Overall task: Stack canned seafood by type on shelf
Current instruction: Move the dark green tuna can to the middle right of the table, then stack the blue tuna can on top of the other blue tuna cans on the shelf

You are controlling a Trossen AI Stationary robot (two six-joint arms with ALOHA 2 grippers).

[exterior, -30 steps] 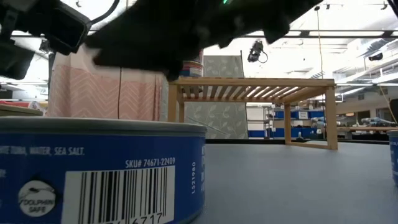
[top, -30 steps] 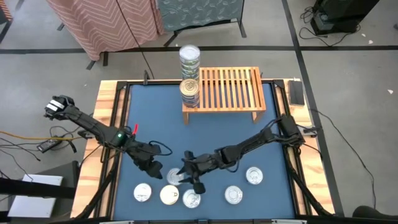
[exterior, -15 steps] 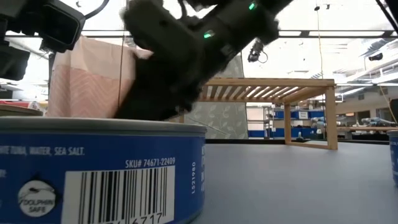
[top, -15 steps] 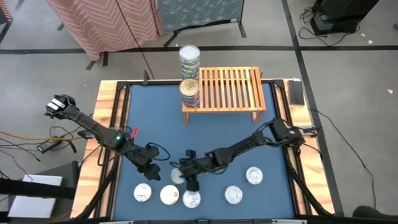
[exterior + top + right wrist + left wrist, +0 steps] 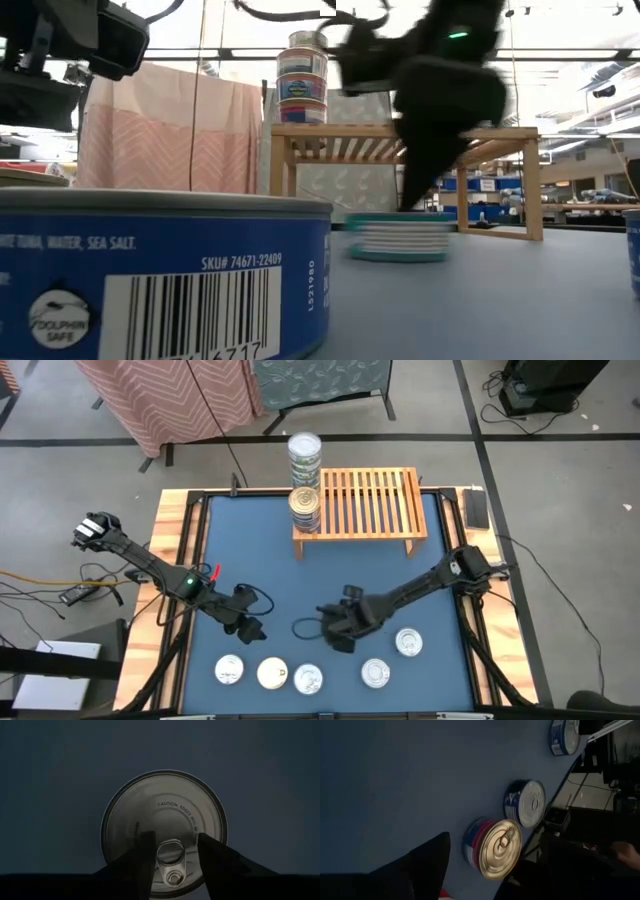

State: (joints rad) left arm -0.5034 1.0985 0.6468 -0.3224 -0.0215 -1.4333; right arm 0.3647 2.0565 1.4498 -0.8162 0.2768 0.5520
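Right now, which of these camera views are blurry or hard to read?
Low view: the right gripper is smeared by motion, and the near blue can looms huge. Left wrist view: dim, with glare on the gold-topped can. Right wrist view: dark but sharp on the silver can.

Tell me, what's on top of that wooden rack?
Two stacks of cans stand at one end of the shelf; the rest of its slatted top is bare. Whatever lies beneath the slats is covered from above.

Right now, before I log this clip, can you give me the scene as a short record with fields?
Right tool: over a silver-topped can, mid-table
Left tool: open, empty, beside the front cans
Shelf: stacked cans at its left end
Loose cans: five near the front edge
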